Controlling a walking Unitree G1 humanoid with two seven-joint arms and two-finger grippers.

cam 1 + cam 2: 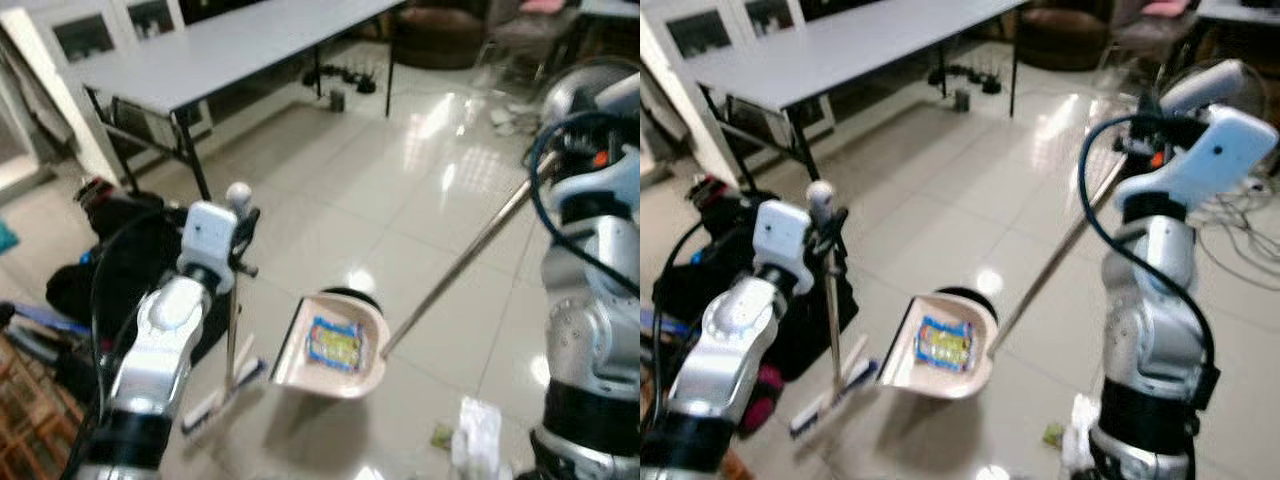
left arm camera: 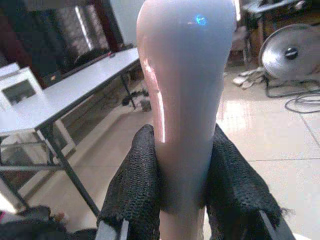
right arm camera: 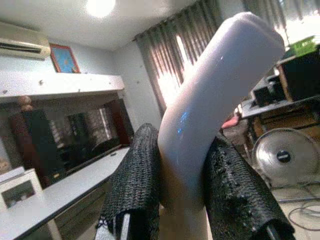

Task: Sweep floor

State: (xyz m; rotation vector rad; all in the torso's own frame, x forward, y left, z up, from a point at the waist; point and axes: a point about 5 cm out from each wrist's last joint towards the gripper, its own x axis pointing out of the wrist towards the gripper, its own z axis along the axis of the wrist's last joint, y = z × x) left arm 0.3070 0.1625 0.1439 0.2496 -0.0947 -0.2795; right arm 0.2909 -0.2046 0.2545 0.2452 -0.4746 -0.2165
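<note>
Broom (image 1: 833, 330) upright in raised left pincer (image 2: 182, 185)

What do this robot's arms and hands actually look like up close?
Both arms are rounded silver metal with black bands at the joints. The left arm ends in a white boxy wrist block; the right arm has a similar white housing with a small orange mark. Black cables loop along each arm. Each hand has two long fingers covered in coarse black woven fabric.
</note>
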